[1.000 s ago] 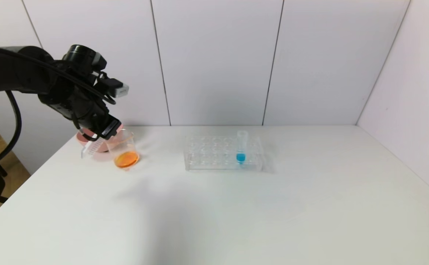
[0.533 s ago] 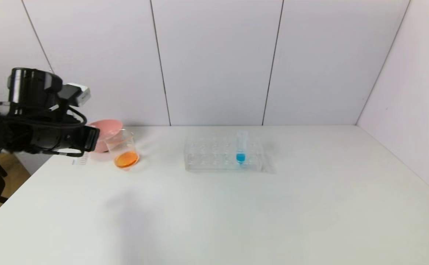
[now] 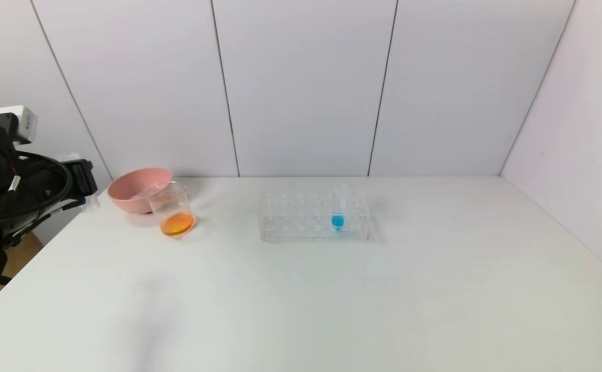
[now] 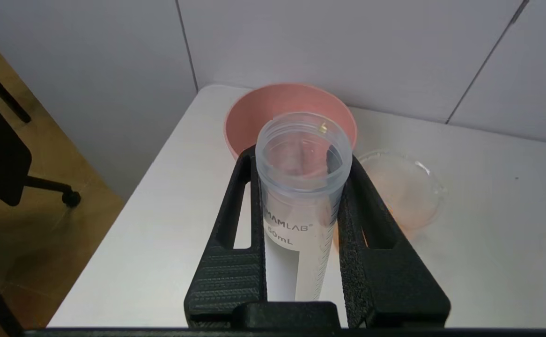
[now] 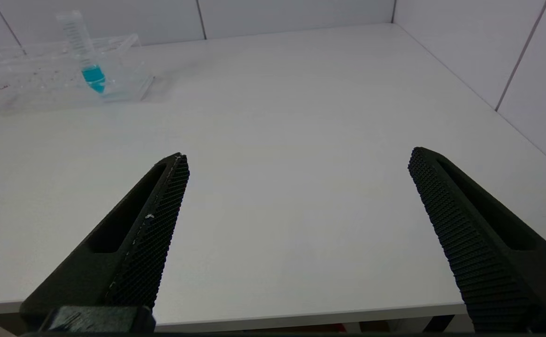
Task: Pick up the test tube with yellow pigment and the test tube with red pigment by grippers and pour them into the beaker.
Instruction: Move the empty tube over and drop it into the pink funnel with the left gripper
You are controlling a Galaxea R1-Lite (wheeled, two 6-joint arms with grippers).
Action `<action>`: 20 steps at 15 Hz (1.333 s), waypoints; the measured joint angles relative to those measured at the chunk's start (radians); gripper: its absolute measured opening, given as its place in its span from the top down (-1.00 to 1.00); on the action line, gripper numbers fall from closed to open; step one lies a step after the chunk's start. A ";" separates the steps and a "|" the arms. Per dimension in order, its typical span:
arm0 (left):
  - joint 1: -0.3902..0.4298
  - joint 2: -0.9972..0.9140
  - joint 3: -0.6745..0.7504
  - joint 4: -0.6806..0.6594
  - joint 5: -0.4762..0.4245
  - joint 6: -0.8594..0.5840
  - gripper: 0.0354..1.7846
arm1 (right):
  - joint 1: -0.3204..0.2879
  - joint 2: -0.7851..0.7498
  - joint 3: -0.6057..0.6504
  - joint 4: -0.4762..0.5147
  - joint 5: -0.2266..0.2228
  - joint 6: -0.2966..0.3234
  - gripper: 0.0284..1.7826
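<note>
Emptied clear test tube, left gripper clamped

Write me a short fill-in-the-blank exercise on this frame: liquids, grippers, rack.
1. The beaker holds ____ liquid.
2. The left gripper is shut on a clear ____ marked 50 mL.
3. The one tube standing in the clear rack holds ____ liquid.
4. The right gripper has its jaws ____, holding nothing.

Missing words: orange; tube; blue; open
</note>
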 joint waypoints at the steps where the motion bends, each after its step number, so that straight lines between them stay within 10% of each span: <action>1: 0.006 0.037 -0.009 -0.047 -0.001 0.003 0.53 | 0.000 0.000 0.000 0.000 0.000 0.000 -0.92; 7: 0.012 0.327 -0.251 -0.157 0.022 0.011 0.53 | 0.000 0.000 0.000 0.000 0.000 0.000 -0.92; 13: 0.002 0.572 -0.622 0.016 0.104 0.014 0.53 | 0.000 0.000 0.000 0.000 0.000 0.000 -0.92; 20: -0.020 0.676 -0.718 0.030 0.133 0.013 0.47 | 0.000 0.000 0.000 0.000 0.000 0.000 -0.92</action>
